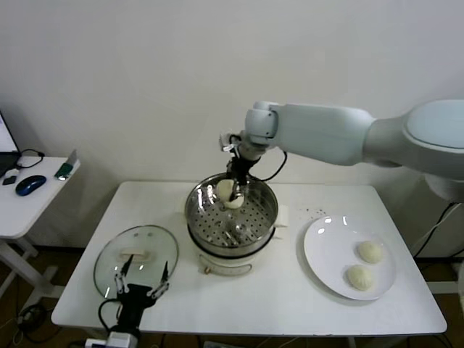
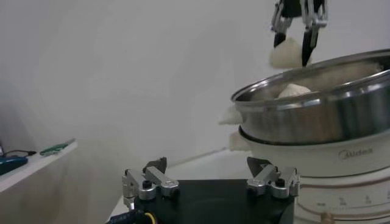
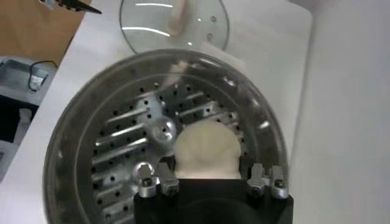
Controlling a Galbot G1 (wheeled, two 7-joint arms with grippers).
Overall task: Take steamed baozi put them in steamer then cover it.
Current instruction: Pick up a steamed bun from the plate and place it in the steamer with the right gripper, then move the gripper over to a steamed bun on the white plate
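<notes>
- The right gripper (image 1: pixel 232 194) hangs over the far side of the steamer (image 1: pixel 262 217), fingers closed on a baozi (image 1: pixel 229 193) held just above the rim.
- In the left wrist view another bun (image 2: pixel 294 91) shows inside the pot.
- Two more baozi (image 1: pixel 370 251) (image 1: pixel 359 277) lie on the plate (image 1: pixel 326 250), right of the steamer.
- The left gripper (image 1: pixel 141 288) sits wide open and empty at the tabletop's (image 1: pixel 275 297) near edge, beside the glass lid (image 1: pixel 156 243).
</notes>
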